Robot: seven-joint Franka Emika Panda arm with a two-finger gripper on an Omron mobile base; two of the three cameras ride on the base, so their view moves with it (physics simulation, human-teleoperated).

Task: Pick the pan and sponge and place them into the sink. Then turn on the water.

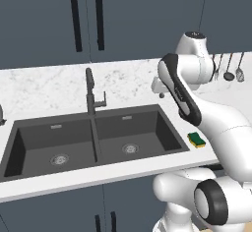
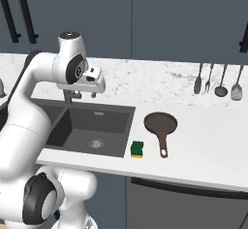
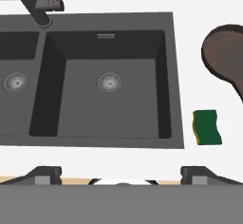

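nothing in the job is done yet. the claw (image 3: 121, 173) is spread wide and has nothing in it. it hangs up high over the right bowl of the sink (image 3: 176, 76), looking straight down.

the pan (image 2: 160, 124) sits on the white counter (image 2: 208, 136), off to the right of the claw and well apart from it. it is round and dark brown, and its handle points toward the front edge of the counter. it is not in the sink.

the sponge (image 3: 207, 127) is a small green block with a bit of yellow on one side. it lies on the counter too, just past the right wall of the sink, below and to the right of the claw. it is nearer to the claw than the pan is. the sponge and the pan are close to each other but not touching.

both bowls of the sink are bare, with a round steel drain (image 3: 109, 81) under the claw in the right one. the tall dark tap (image 1: 90, 92) stands behind the middle wall, to the left of the claw. no water comes out of it.

so i think three things are left: put the pan in, put the sponge in, then turn the tap on. the claw will most likely have to go right and down first.
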